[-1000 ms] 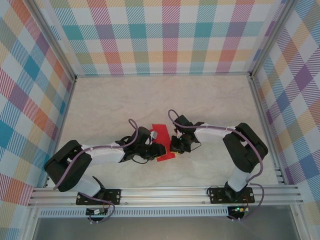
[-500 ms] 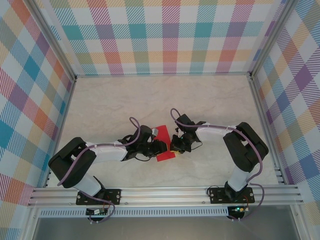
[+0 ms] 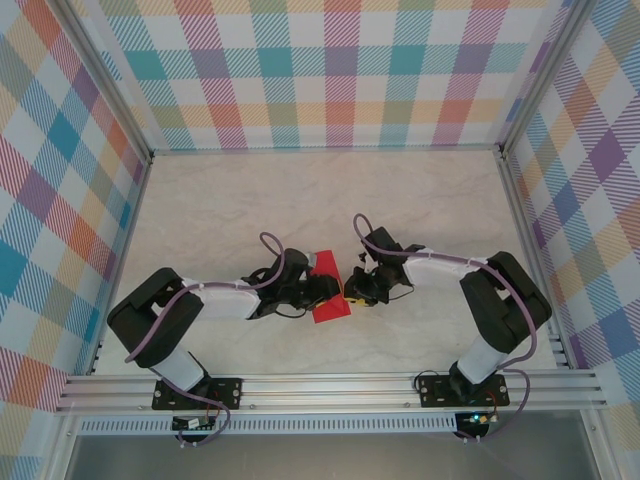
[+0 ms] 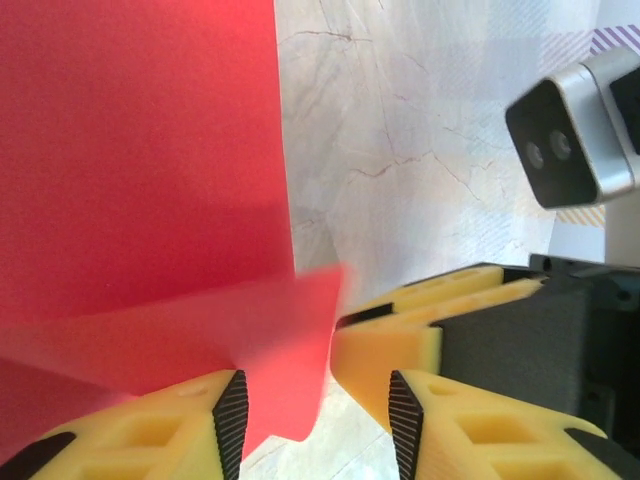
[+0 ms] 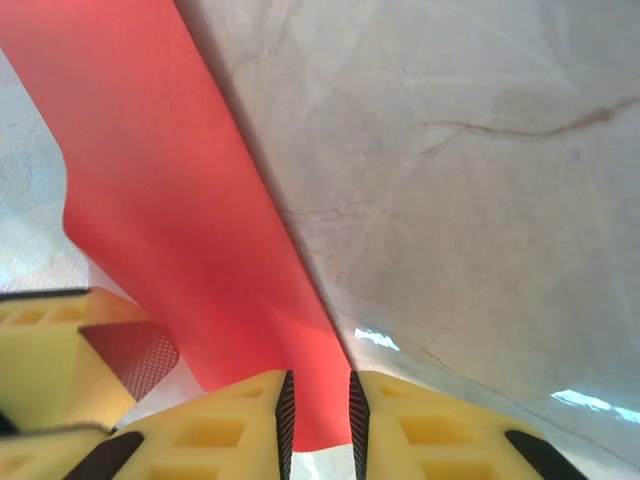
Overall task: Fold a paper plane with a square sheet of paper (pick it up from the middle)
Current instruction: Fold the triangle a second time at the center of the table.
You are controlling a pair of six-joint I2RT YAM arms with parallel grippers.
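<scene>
The pale marble-patterned table (image 3: 250,200) carries the work in its near centre. The left arm (image 3: 215,300) and right arm (image 3: 450,265), both black with white forearms, reach inward and meet there.

The thin, bright red square sheet of paper (image 3: 332,308) lies between the two end effectors, partly folded. Its long axis runs from far to near, with the near end tilted slightly toward the right arm.

The left gripper (image 4: 315,405) sits over the left edge of the square sheet of paper. Its jaws stand moderately apart. A raised red flap enters the gap and lies against one black pad (image 4: 231,420) without being clamped.

The right gripper (image 5: 320,400) meets the right edge. Its jaws are narrow and a red strip passes between them. Whether the pads press on it cannot be determined.

Judgement: both end effectors are at the sheet, one on each side of its long axis. The left gripper overlaps it further. Any coming fold should therefore be worked across that axis, from the edges toward the middle.
</scene>
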